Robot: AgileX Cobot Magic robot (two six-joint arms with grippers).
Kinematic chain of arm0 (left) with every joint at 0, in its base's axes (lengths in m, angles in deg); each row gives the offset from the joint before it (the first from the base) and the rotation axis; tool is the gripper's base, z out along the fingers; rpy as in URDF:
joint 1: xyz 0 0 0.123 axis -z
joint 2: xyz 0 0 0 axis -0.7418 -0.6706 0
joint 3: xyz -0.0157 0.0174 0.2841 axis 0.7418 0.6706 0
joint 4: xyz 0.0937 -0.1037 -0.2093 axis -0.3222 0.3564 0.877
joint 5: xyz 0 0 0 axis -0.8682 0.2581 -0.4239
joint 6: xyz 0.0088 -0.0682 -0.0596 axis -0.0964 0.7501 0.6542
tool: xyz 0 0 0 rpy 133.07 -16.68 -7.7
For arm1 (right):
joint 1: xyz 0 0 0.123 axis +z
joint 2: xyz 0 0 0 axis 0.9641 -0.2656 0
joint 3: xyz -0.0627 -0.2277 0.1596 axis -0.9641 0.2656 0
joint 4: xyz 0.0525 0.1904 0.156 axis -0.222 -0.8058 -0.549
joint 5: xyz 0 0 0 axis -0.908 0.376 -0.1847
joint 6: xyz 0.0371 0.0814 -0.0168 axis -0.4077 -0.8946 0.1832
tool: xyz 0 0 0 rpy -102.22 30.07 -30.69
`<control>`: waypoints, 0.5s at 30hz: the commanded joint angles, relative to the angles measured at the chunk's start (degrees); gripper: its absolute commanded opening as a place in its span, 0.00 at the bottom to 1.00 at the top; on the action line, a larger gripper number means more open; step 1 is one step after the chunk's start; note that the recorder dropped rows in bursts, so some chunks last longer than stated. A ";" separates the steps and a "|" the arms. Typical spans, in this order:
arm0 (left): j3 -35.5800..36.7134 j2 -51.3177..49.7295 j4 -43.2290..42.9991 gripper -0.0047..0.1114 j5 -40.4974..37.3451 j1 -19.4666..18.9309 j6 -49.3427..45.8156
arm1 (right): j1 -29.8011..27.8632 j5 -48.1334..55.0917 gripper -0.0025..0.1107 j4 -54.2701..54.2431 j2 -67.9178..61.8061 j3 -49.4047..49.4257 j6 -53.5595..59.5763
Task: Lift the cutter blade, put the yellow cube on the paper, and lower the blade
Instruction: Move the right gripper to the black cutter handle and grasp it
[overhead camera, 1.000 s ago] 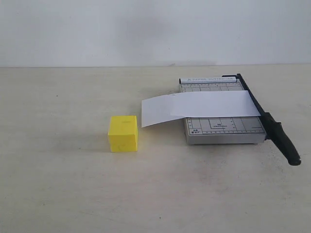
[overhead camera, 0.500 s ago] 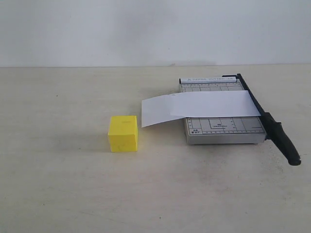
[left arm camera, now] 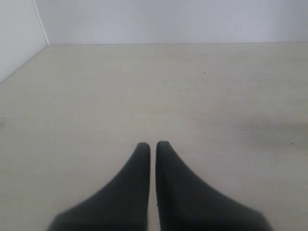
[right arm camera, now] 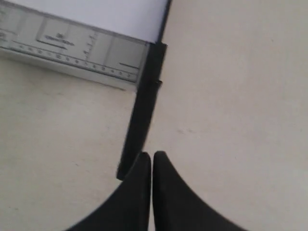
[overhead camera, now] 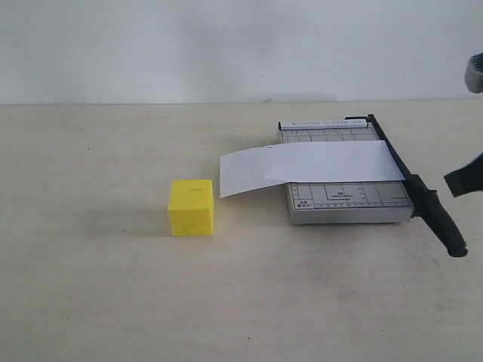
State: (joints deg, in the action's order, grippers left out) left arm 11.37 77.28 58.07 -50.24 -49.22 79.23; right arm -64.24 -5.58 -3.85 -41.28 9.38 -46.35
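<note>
The right tool (right arm camera: 152, 155), fingers nearly together, hovers near the cutter blade (right arm camera: 144, 110). Unopened, it could knock the blade sideways and shift the paper (right arm camera: 110, 14).

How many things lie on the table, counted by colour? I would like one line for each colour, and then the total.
Yellow: 1, the cube
White: 1, the paper
Grey and black: 1, the cutter board with its blade
Total: 3
</note>
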 commanded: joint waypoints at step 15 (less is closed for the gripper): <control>-0.16 0.21 -0.08 0.08 0.50 0.25 0.51 | -0.05 -0.42 0.56 1.71 -13.90 -7.47 -5.47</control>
State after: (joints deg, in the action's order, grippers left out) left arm 11.37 77.28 58.07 -50.24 -49.22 79.23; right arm -64.24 -4.31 -2.50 -55.08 2.30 -49.00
